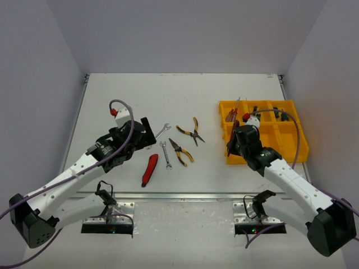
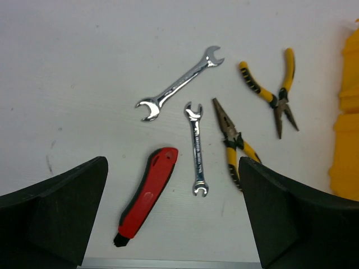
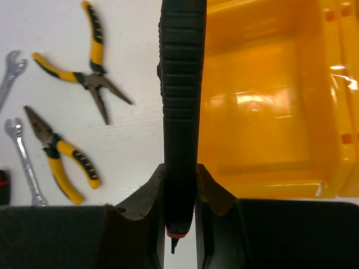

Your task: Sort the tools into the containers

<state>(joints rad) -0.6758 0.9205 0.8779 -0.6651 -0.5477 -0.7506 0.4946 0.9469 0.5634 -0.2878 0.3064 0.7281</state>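
Note:
My right gripper is shut on a black-backed, red-tipped utility knife and holds it over the left edge of the yellow tray, beside a bare near compartment. My left gripper is open and empty above the table. Between and beyond its fingers lie a red-black utility knife, two silver wrenches and two yellow-black pliers. In the top view, red screwdrivers stand in the tray's far left compartment.
The loose tools lie in a cluster at the table's middle. More tools sit in the far right compartments. The tray's edge shows at the right of the left wrist view. The table's near edge is just in front of the red knife.

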